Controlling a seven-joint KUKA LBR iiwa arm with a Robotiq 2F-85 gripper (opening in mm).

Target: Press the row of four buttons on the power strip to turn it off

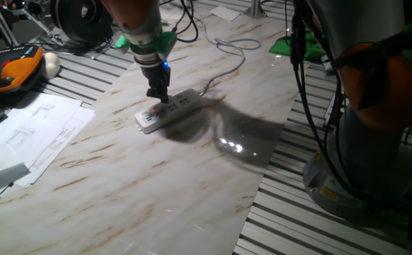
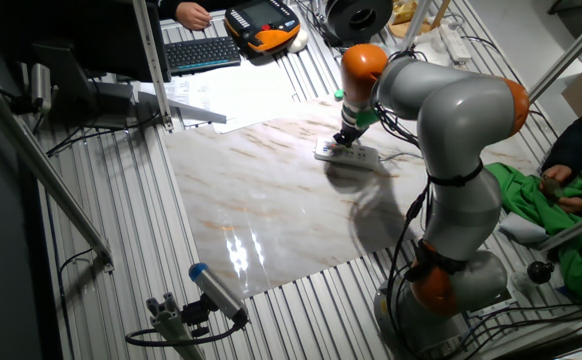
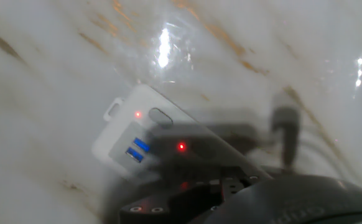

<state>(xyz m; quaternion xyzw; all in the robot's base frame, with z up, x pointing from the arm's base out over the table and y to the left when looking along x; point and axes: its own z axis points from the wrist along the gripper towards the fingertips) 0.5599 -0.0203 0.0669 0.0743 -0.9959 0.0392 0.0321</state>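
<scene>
The white power strip lies at an angle on the marble table, and its pale cable runs off toward the back. Reddish buttons show near the strip's front end. My gripper points straight down, with its dark tip on or just above the strip's top face behind those buttons. The other fixed view shows the gripper over the power strip in the same way. In the blurred hand view, the power strip shows blue USB ports and small red lights. No view shows a gap between the fingertips.
Loose papers lie at the table's left edge, and an orange teach pendant sits behind them. A keyboard is at the far side. Slatted metal surrounds the marble slab. My base stands at the right, with a green cloth beyond it.
</scene>
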